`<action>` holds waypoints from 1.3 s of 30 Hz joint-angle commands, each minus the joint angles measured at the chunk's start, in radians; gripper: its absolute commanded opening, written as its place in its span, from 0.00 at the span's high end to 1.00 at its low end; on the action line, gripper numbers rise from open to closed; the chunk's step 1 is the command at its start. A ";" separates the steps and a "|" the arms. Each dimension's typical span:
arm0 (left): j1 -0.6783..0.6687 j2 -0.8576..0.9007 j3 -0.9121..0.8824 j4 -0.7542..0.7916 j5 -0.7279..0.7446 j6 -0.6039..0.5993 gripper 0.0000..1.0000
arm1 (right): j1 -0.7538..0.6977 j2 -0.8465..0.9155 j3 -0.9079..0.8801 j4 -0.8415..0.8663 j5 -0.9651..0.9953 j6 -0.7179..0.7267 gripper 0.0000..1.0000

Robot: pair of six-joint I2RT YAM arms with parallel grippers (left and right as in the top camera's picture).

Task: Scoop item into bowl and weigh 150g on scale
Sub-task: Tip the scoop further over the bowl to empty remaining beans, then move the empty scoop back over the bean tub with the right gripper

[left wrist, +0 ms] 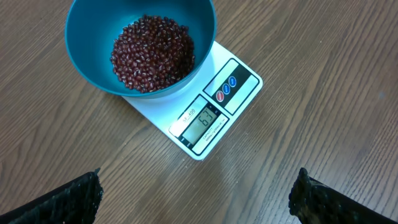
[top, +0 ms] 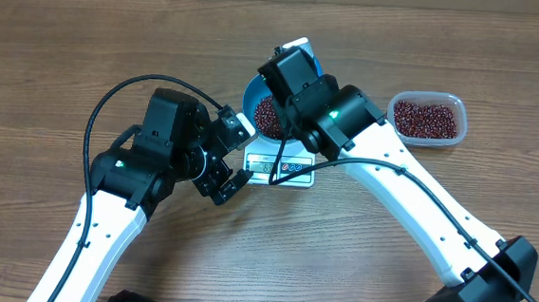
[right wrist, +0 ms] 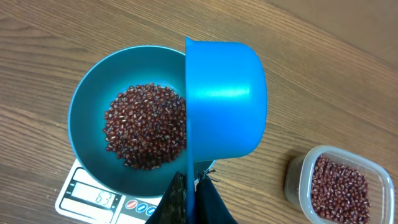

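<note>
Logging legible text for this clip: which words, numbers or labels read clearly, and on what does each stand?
"63": on the display of the scale.
The small print beside the display: too small to read.
Marks on the buttons: blurred symbols, unreadable.
No text visible on the bowl, the scoop or the tub.

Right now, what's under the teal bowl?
The white scale: its front strip with display and buttons sticks out past the bowl. The rest of its platform is hidden beneath the bowl, which holds beans.
</note>
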State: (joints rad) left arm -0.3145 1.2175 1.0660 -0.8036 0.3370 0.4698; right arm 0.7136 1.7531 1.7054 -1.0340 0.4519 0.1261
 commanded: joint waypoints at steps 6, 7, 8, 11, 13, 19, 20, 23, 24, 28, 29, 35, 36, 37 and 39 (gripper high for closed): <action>-0.006 -0.006 -0.011 -0.001 -0.001 -0.021 0.01 | 0.018 -0.038 0.028 0.010 0.045 0.021 0.96; -0.006 -0.006 -0.011 -0.001 -0.001 -0.021 0.01 | 0.017 -0.038 0.029 0.012 0.045 0.043 0.96; -0.006 -0.006 -0.011 -0.001 -0.001 -0.021 0.01 | 0.015 -0.038 0.029 0.012 0.045 0.064 0.96; -0.006 -0.006 -0.011 -0.001 -0.001 -0.021 0.00 | 0.010 -0.039 0.030 0.011 0.044 0.127 0.96; -0.006 -0.006 -0.011 -0.001 -0.001 -0.021 0.00 | 0.004 -0.039 0.031 -0.001 0.044 0.180 0.96; -0.006 -0.006 -0.011 -0.001 0.000 -0.021 0.00 | -0.031 -0.054 0.032 -0.041 0.074 0.277 0.96; -0.006 -0.006 -0.011 -0.001 0.000 -0.021 0.00 | -0.040 -0.058 0.032 -0.043 0.103 0.290 0.96; -0.006 -0.006 -0.011 -0.001 0.000 -0.022 0.01 | -0.074 -0.064 0.032 -0.053 0.166 0.297 0.96; -0.006 -0.006 -0.011 -0.001 0.000 -0.021 0.01 | -0.091 -0.066 0.032 -0.058 0.181 0.298 0.96; -0.006 -0.006 -0.011 -0.001 -0.001 -0.021 0.00 | -0.176 -0.066 0.031 -0.080 0.226 0.298 0.96; -0.006 -0.006 -0.011 -0.001 0.000 -0.021 0.01 | -0.196 -0.066 0.031 -0.084 0.229 0.297 0.96; -0.006 -0.006 -0.011 -0.001 0.000 -0.022 0.00 | -0.354 -0.062 0.029 -0.153 0.207 0.323 0.96; -0.006 -0.006 -0.011 -0.001 0.000 -0.021 0.01 | -0.373 -0.060 0.029 -0.168 0.190 0.323 0.96; -0.006 -0.006 -0.011 -0.001 0.000 -0.021 0.00 | -0.397 -0.057 0.029 -0.185 0.169 0.323 0.96; -0.006 -0.006 -0.011 -0.001 0.000 -0.021 0.00 | -0.441 -0.050 0.024 -0.209 0.137 0.323 0.96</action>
State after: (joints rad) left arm -0.3145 1.2175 1.0660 -0.8036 0.3367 0.4698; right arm 0.3153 1.7233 1.7058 -1.2316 0.6235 0.4294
